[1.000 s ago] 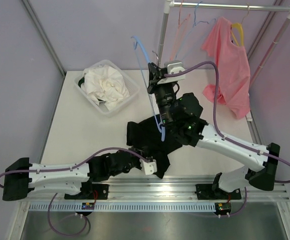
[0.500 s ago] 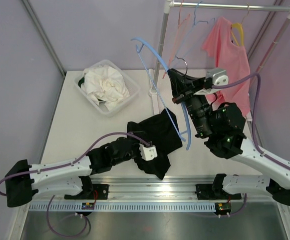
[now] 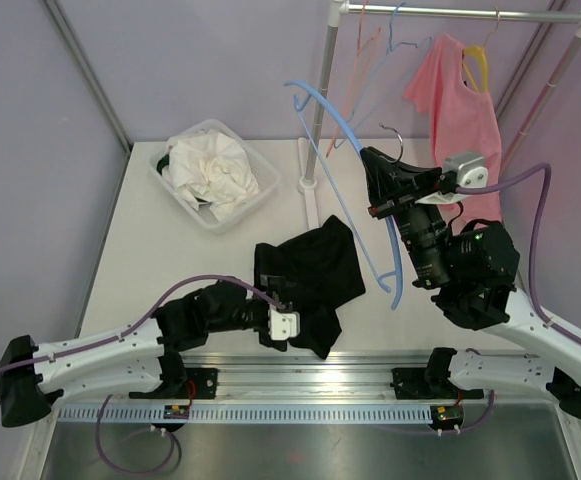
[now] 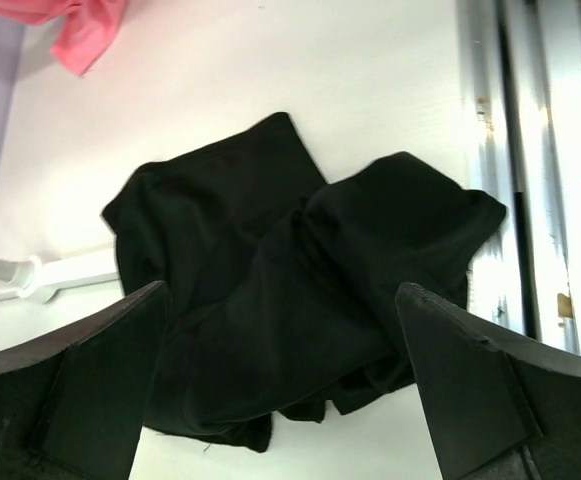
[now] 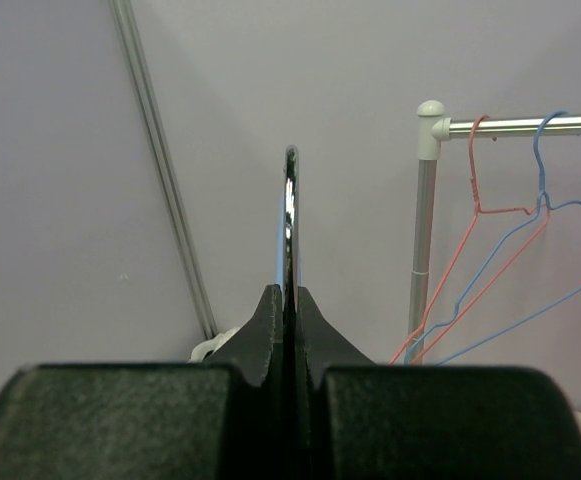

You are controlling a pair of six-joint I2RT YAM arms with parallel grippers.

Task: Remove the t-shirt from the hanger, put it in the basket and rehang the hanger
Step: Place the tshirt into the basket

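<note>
Your left hand (image 4: 285,390): jaws spread wide, gripping nothing. Black t-shirt (image 4: 270,300) crumpled on table (image 4: 370,80) just ahead of it, framed between open fingers, no grip on it. Farther out, your right hand (image 5: 290,300): clamped tight on metal hook (image 5: 290,210) of blue hanger (image 3: 398,270), held high, well clear of t-shirt. Hanger bare, so removal looks done. Left, at most: park hanger.

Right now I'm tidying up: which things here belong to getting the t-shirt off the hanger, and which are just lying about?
In the job:
- black t-shirt
- blue hanger
- right gripper, shut on the hanger's hook
- left gripper, open over the t-shirt

Lying about:
- tub of white cloth
- pink shirt
- spare hangers
- clothes rail
</note>
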